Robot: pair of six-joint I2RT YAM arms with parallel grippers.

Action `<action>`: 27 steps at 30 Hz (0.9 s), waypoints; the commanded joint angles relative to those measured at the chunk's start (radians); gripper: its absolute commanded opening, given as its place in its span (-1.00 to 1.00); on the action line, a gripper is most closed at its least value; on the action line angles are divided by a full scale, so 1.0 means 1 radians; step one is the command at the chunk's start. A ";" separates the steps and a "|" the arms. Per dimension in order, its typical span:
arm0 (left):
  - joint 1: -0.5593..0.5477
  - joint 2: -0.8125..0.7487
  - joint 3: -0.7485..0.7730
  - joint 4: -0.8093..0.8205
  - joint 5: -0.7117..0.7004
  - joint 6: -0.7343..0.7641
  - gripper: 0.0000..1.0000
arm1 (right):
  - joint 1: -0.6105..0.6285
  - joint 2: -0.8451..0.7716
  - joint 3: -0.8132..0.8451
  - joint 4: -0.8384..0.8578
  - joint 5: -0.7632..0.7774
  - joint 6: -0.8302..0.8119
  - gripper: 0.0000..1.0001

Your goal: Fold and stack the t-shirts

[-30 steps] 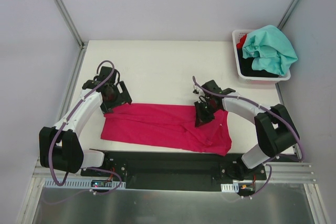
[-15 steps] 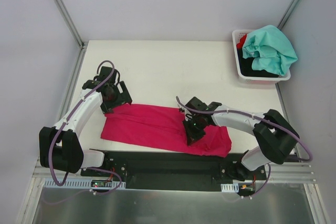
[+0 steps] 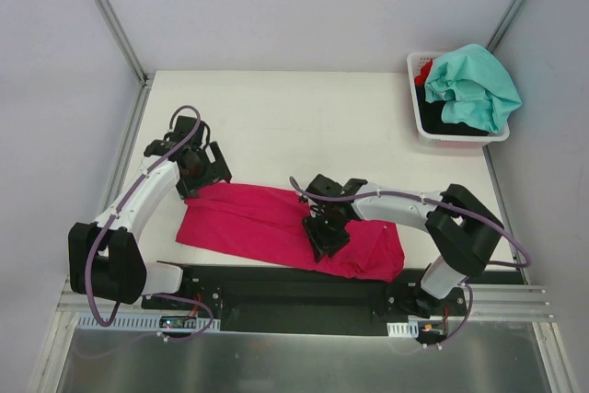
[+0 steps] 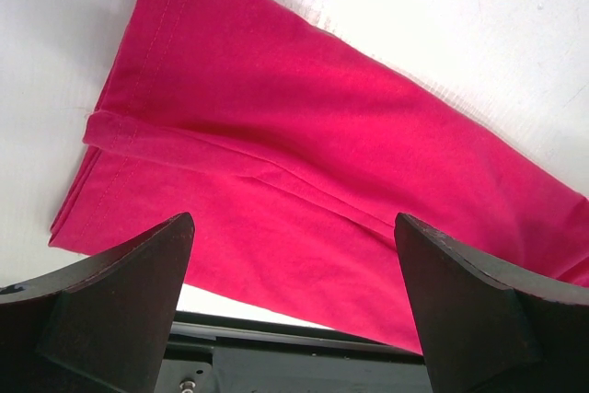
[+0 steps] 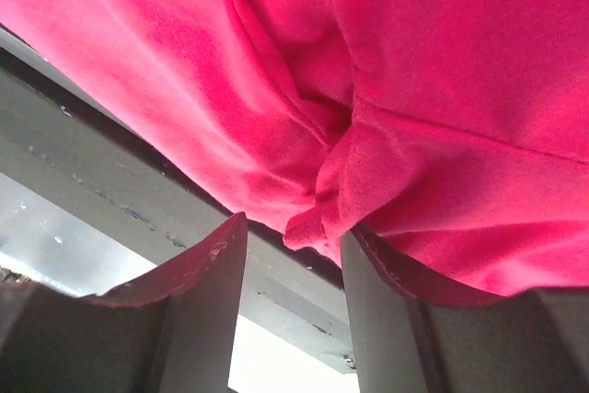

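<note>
A magenta-pink t-shirt [image 3: 267, 223] lies folded lengthwise along the table's near edge. My left gripper [image 3: 204, 172] hovers over its far-left corner, wide open and empty; the left wrist view shows the cloth [image 4: 304, 154] beneath the spread gripper [image 4: 294, 264]. My right gripper [image 3: 324, 232] sits low over the shirt's middle-right. In the right wrist view its jaws [image 5: 293, 273] stand apart, and a bunched fold of pink cloth [image 5: 414, 62] hangs against the right finger [image 5: 377, 319], not pinched. A teal t-shirt [image 3: 474, 85], a red one [image 3: 423, 69] and a black one [image 3: 442, 117] sit in the basket.
The white plastic basket [image 3: 414, 103] stands at the table's far right corner. A black mounting rail [image 3: 294, 287] runs along the near edge just below the shirt. Metal frame posts rise at the back corners.
My right gripper has moved left and nearer over the pink t-shirt, pulling its right part along, and its jaws have parted. The left arm has not moved.
</note>
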 commanded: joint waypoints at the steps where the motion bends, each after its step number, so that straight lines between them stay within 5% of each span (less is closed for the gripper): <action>1: 0.000 -0.022 0.043 -0.022 0.012 0.004 0.82 | -0.001 -0.021 0.097 -0.115 0.111 -0.032 -0.02; 11: -0.008 -0.003 0.071 -0.032 0.033 0.020 0.82 | -0.077 -0.172 0.222 -0.273 0.258 -0.028 0.02; 22: -0.040 0.107 -0.070 0.262 0.232 0.047 0.82 | -0.312 -0.328 0.027 -0.042 0.272 0.069 0.05; 27: -0.040 0.161 -0.101 0.297 0.176 -0.004 0.82 | -0.322 -0.294 0.027 -0.026 0.253 0.069 0.04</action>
